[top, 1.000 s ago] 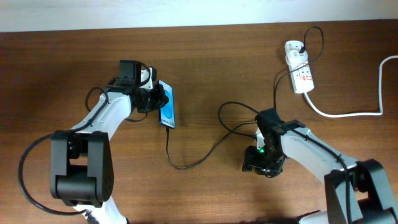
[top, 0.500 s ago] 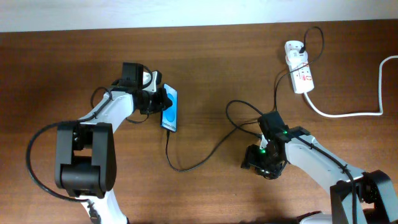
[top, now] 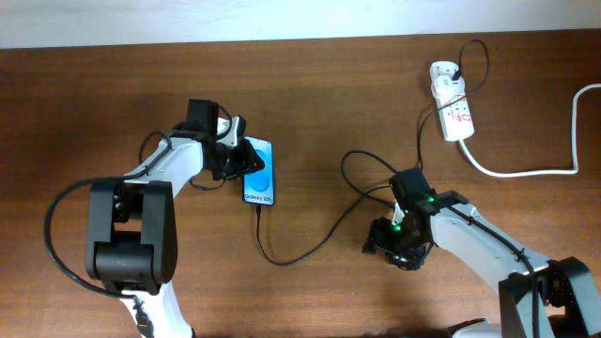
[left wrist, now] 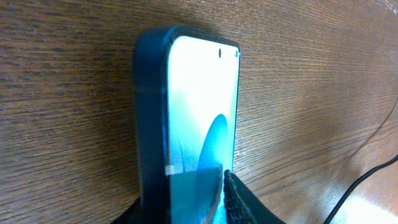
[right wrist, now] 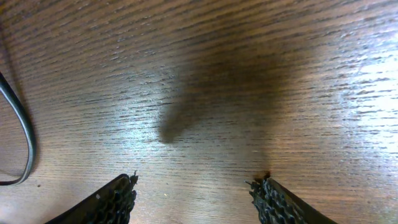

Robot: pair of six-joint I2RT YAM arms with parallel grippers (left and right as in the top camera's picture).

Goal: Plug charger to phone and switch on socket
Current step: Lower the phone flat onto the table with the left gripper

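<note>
The phone lies face up at centre left, its blue screen showing. My left gripper is opening at its upper left edge. In the left wrist view the phone lies nearly flat by the jaws. The charger's black cable meets the phone's bottom edge, then loops right and up to the white adapter on the socket at the back right. My right gripper is open and empty over bare wood, with its fingers spread. A cable loop lies to its left.
The socket's thick white cord runs right, off the table edge. A cable loop lies just behind my right arm. The table's far edge meets a pale wall at the top.
My left gripper has turned the phone from standing on its edge to nearly flat and shifted it slightly right and nearer. The cable end moved with it. The right arm barely moved.
</note>
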